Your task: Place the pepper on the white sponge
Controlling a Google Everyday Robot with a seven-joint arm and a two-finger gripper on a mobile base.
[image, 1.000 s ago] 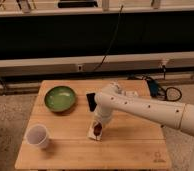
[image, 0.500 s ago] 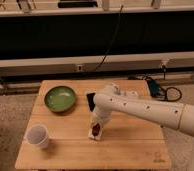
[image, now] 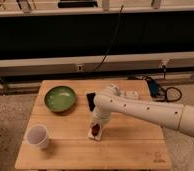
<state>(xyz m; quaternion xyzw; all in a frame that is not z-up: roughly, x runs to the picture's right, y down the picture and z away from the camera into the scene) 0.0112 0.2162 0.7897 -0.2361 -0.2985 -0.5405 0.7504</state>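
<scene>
The white sponge lies flat on the wooden table, near its middle front. The dark red pepper is at the sponge, right by the tip of my gripper. The white arm reaches in from the right and bends down over the sponge, and the gripper hides the sponge's far end. I cannot tell whether the pepper rests on the sponge or is still held.
A green bowl sits at the table's back left. A white cup stands at the front left. A black flat rectangle lies just behind the gripper. A white packet lies at the back edge. Cables lie on the floor at the right.
The gripper has edged slightly left over the sponge with the pepper at its tip. Nothing else has moved.
</scene>
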